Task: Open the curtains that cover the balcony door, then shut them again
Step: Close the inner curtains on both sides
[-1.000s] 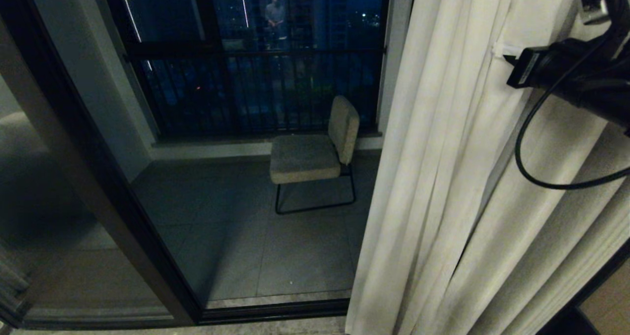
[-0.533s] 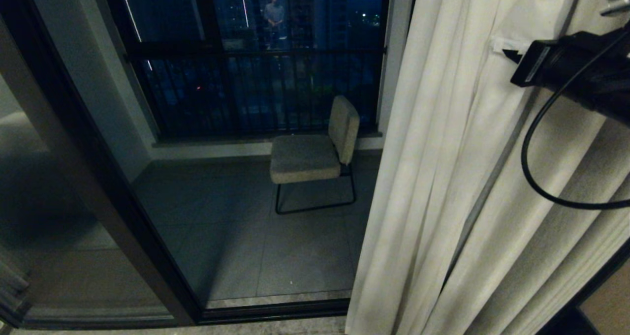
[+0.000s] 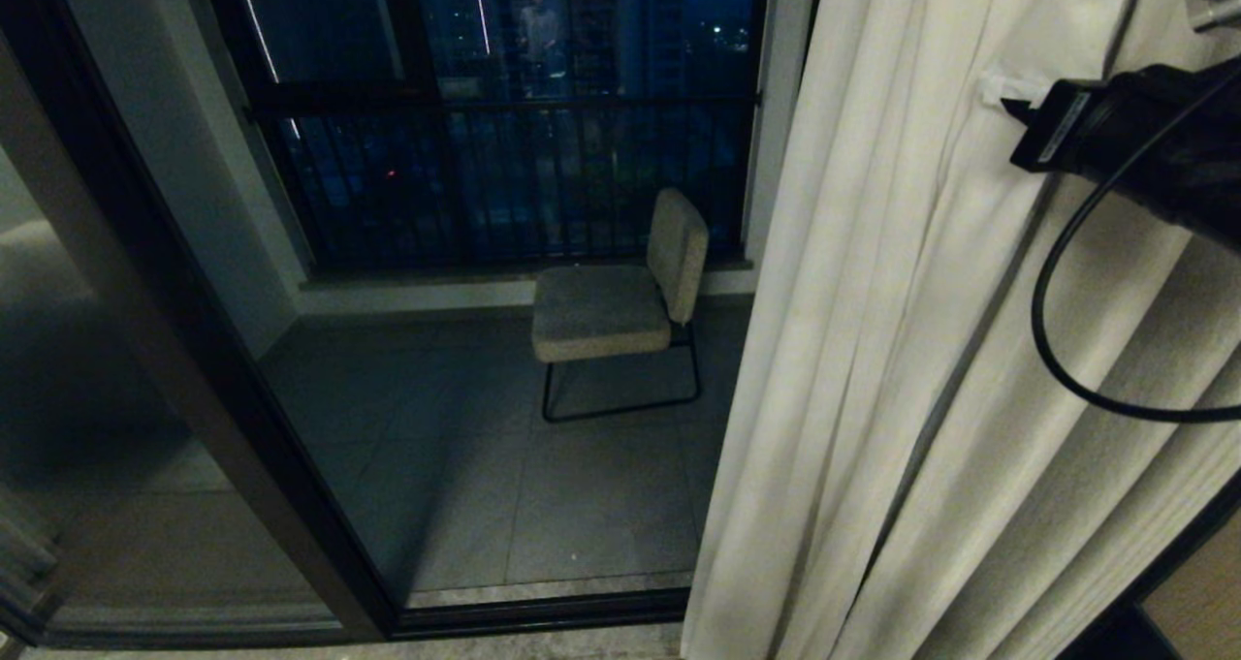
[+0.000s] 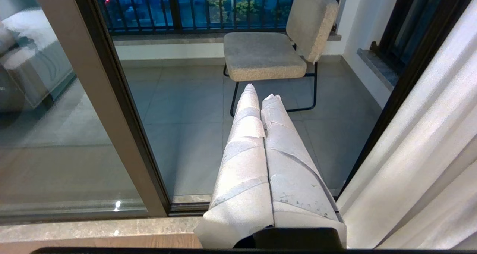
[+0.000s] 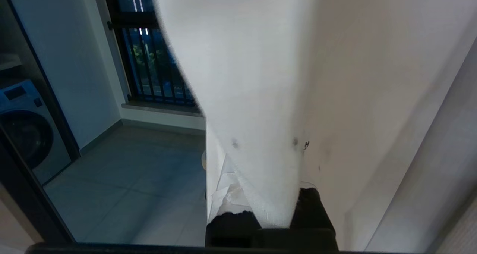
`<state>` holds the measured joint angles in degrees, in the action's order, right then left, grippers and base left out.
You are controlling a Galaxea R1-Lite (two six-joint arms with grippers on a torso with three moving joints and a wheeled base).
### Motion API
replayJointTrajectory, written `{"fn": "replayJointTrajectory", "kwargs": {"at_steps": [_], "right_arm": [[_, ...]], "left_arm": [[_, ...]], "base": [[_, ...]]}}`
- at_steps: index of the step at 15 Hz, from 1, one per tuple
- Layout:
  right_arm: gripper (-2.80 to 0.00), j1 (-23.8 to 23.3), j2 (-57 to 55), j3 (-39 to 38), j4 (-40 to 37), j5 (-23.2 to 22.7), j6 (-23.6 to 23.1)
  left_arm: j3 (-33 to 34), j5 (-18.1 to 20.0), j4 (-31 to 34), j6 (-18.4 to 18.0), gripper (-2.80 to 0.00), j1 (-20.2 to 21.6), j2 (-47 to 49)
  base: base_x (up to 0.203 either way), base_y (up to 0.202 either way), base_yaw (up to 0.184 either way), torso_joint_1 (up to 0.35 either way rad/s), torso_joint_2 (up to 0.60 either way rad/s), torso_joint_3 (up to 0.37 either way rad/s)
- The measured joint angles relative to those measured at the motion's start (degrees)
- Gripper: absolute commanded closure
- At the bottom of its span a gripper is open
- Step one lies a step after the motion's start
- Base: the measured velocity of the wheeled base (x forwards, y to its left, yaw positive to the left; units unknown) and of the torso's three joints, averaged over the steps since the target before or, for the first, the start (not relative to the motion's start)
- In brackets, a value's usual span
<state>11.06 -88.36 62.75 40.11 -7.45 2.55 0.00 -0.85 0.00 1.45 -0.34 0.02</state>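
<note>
The cream curtains (image 3: 873, 350) hang bunched at the right of the dark-framed balcony door (image 3: 223, 379), leaving its glass uncovered. My right gripper (image 3: 1001, 90) is high at the right, shut on a fold of the curtain. In the right wrist view the fabric (image 5: 261, 78) runs down between the jaws of the right gripper (image 5: 261, 209) and hides most of them. My left gripper (image 4: 261, 95) is held low before the door frame (image 4: 123, 108), shut and empty, beside the curtain (image 4: 428, 153). It is out of the head view.
A beige chair (image 3: 606, 301) on black legs stands on the tiled balcony before a black railing (image 3: 504, 175). A washing machine (image 5: 22, 123) shows at the balcony's side. A person's reflection (image 3: 540, 35) shows in the glass. My right arm's cable (image 3: 1057, 330) loops over the curtain.
My right gripper has drifted slightly right and up with the curtain fold in it, and the folds have shifted a little. The curtain's edge stays about where it was.
</note>
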Motion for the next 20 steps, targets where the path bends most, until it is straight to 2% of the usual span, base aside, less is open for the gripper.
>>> {"fn": "replayJointTrajectory", "kwargs": {"at_steps": [9, 13, 20], "right_arm": [[0.0, -3.19, 0.93, -5.3, 3.98, 0.08, -0.03], [0.0, -3.43, 1.36, -5.98, 3.9, 0.07, -1.56], [0.0, -3.43, 1.74, -6.16, 3.81, 0.06, -1.61]], "left_arm": [[0.0, 0.0, 0.0, 0.0, 0.0, -0.01, 0.0], [0.0, 0.09, 0.0, 0.04, 0.0, -0.01, 0.0], [0.0, 0.03, 0.02, 0.01, 0.0, -0.03, 0.0]], "base": [[0.0, 0.0, 0.0, 0.0, 0.0, 0.0], [0.0, 0.0, 0.0, 0.0, 0.0, 0.0], [0.0, 0.0, 0.0, 0.0, 0.0, 0.0]]}}
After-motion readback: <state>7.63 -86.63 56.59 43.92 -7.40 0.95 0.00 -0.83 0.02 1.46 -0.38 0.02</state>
